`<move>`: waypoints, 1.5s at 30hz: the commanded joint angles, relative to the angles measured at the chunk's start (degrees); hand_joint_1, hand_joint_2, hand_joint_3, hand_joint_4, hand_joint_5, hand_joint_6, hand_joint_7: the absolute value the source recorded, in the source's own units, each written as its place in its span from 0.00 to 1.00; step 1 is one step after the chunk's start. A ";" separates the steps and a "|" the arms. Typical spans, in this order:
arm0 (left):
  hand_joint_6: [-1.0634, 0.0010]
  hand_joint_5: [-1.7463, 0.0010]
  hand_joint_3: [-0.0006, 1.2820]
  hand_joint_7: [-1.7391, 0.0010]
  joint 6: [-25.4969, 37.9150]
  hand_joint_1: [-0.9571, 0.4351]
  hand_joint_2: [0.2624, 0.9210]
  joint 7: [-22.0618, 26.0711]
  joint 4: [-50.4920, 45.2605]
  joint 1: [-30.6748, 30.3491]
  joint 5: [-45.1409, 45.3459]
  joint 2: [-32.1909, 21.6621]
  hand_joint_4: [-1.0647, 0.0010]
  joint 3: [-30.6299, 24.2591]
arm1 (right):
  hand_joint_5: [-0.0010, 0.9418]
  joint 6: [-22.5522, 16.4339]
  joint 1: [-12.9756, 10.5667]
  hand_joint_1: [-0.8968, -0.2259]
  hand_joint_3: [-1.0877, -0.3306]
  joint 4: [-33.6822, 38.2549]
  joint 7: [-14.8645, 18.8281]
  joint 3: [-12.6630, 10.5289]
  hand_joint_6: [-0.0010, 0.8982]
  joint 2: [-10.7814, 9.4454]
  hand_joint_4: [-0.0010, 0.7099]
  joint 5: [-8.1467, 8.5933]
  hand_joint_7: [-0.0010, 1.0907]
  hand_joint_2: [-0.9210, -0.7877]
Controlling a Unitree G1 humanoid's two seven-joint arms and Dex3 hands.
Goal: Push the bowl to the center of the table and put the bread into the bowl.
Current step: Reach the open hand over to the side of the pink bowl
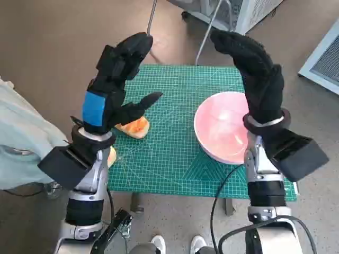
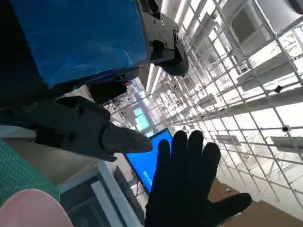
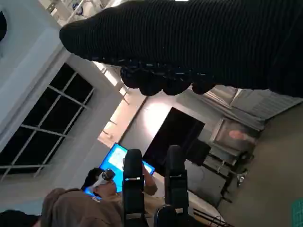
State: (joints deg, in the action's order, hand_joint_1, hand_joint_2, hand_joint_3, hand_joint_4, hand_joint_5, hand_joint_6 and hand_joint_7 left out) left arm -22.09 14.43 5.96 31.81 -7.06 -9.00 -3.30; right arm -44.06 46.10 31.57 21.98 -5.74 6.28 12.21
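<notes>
Both arms are raised above the tabletop [image 1: 175, 159], which is covered by a green cutting mat with a printed grid. The left hand [image 1: 117, 79], black with blue tape over its back, is held up over the mat's left part with its fingers extended and spread and its thumb jutting toward the middle; it holds nothing. The right hand [image 1: 258, 74], in the black knitted glove, is lifted over the right side of the mat, fingers likewise stretched out and apart, and it too has hold of nothing. The pink bowl [image 1: 222, 127] sits on the right half of the mat, near its right edge rather than at the middle, and the right wrist and forearm cross in front of its right rim in the head view. The bread [image 1: 135, 127], an orange-brown piece, lies on the left part of the mat, partly hidden beneath the left hand and well apart from the bowl. The left wrist view (turned upward toward a gridded ceiling) shows the taped back of that hand, the gloved right hand with its fingers splayed, a bright blue screen [image 2: 150, 158] behind it, and a slice of the bowl's pink rim at one corner. The right wrist view shows the glove as a dark band, and below it a person [image 3: 85, 203] seated by the blue screen.
</notes>
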 commanded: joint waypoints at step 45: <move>0.86 1.00 0.15 0.65 -1.47 0.47 1.00 -0.18 0.94 -1.10 0.20 -0.15 0.65 -0.38 | 0.00 -10.65 -5.29 0.41 0.30 18.67 -12.22 -11.94 0.00 11.01 0.35 -5.08 0.64 0.00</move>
State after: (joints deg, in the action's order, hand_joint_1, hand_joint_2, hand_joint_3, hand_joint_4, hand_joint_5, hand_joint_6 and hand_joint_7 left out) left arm -23.02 14.47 6.59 31.28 -7.09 -8.92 -3.35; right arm -53.59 42.78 46.05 12.84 -16.73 16.72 8.77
